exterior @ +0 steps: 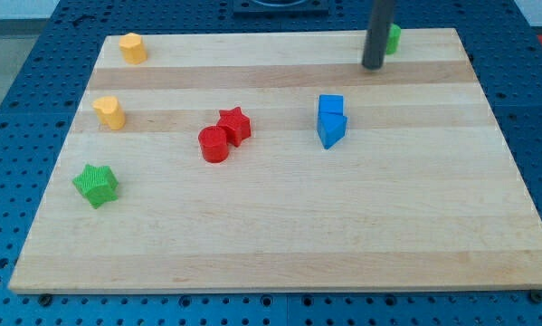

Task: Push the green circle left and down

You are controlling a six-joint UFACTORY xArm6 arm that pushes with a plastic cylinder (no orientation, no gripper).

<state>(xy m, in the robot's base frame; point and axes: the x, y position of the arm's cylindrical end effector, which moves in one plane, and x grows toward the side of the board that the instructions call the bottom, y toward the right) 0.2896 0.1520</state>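
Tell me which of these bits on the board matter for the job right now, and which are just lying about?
Part of the job:
- green circle, at the view's top right, mostly hidden behind the rod
- my tip, just left of and below that block

Just lying about:
- green star
- red star
- red cylinder
- two blue blocks, touching
- two yellow blocks

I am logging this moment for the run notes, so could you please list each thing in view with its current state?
my tip: on the board near the view's top, just left of the green circle.
green circle: at the top edge, partly hidden by the rod.
blue blocks: two, touching, right of centre.
red star: touching the red cylinder.
yellow blocks: apart, at the view's left.
green star: alone, lower left.
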